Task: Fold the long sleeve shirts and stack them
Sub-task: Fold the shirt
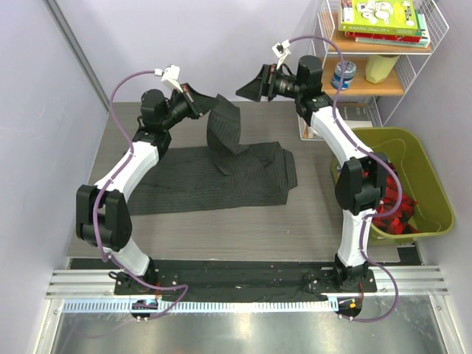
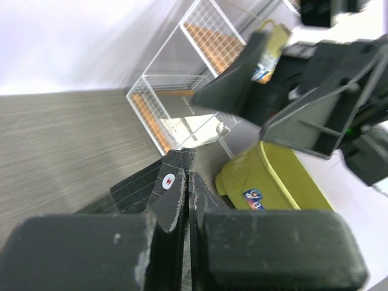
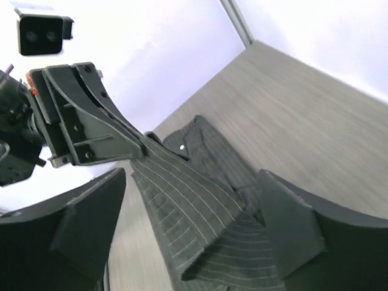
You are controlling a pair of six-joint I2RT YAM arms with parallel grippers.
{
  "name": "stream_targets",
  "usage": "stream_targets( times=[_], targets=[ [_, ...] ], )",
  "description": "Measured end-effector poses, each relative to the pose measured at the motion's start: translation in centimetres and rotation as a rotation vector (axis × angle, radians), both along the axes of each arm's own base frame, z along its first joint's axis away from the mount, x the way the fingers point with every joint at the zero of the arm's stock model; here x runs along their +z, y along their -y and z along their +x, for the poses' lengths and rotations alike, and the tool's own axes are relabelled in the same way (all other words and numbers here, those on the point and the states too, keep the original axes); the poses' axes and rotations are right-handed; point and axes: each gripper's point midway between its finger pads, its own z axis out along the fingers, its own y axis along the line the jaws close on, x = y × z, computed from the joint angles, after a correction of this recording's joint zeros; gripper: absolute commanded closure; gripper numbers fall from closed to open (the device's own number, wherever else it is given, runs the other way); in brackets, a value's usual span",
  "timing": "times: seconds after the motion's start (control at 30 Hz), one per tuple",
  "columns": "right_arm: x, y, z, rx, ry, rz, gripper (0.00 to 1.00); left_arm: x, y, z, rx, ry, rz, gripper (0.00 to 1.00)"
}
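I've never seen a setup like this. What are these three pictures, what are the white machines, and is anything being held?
The white machines are two robot arms bolted to the near edge of a table, each ending in a two-fingered claw. The overhead picture looks down from above and behind them. The other two come from small cameras on each wrist, so each shows its own fingers up close.

On the table lies a dark pinstriped long sleeve shirt. The left claw is shut on one part of it and holds that part lifted. The right claw is open and holds nothing.

At the right stand an olive bin with red items in it and a wire shelf with books.
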Motion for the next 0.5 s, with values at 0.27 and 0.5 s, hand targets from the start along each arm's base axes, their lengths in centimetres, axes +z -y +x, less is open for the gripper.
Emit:
stream_targets(
  times=[0.27,0.5],
  targets=[
    [-7.7,0.3,-2.3,0.052,-0.251,0.013,0.0,1.8,0.5,-0.7,-0.058,0.046,-0.053,1.0],
    [-6.9,-0.5,-4.2,0.133,-0.36,0.17,0.28,2.3,0.9,-1.4,-0.097,0.046,-0.077,1.0]
  ],
)
